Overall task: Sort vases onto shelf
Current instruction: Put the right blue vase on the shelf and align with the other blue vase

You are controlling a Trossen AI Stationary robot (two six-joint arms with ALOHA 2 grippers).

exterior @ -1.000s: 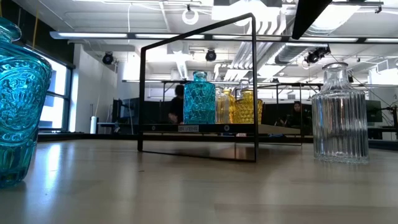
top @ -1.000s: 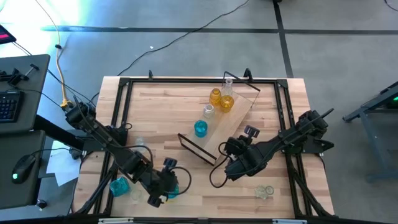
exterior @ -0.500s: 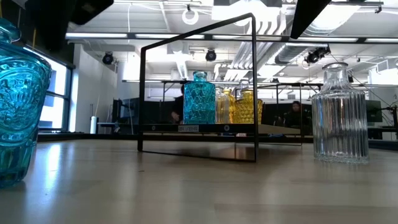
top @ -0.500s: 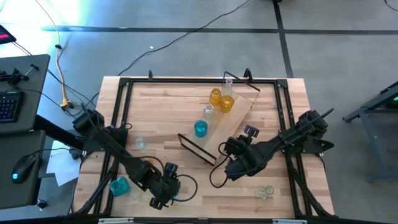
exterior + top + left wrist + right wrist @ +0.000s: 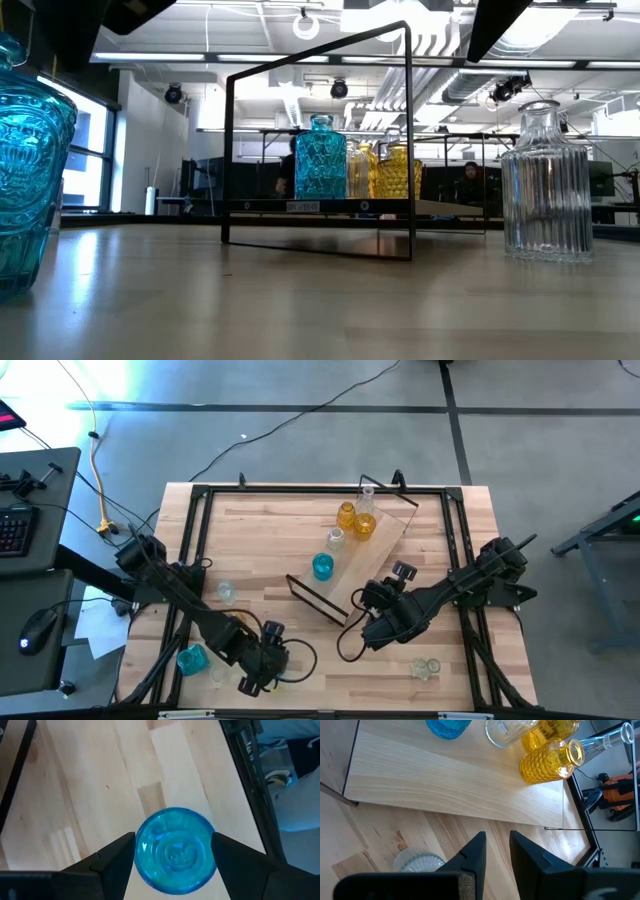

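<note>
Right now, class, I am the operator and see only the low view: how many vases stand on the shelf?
Observer: Five on the shelf: one teal vase, two amber vases, two clear vases.
Operator: Where is the left gripper?
Observer: The left gripper straddles another teal vase from above, fingers open.
Operator: And the right?
Observer: The right gripper hangs beside the shelf, near a loose clear vase on the tabletop.

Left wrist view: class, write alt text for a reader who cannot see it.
A round teal-blue vase, seen from directly above, sits between the left gripper's two open dark fingers on the light wooden tabletop. A black rail runs along one table edge.
</note>
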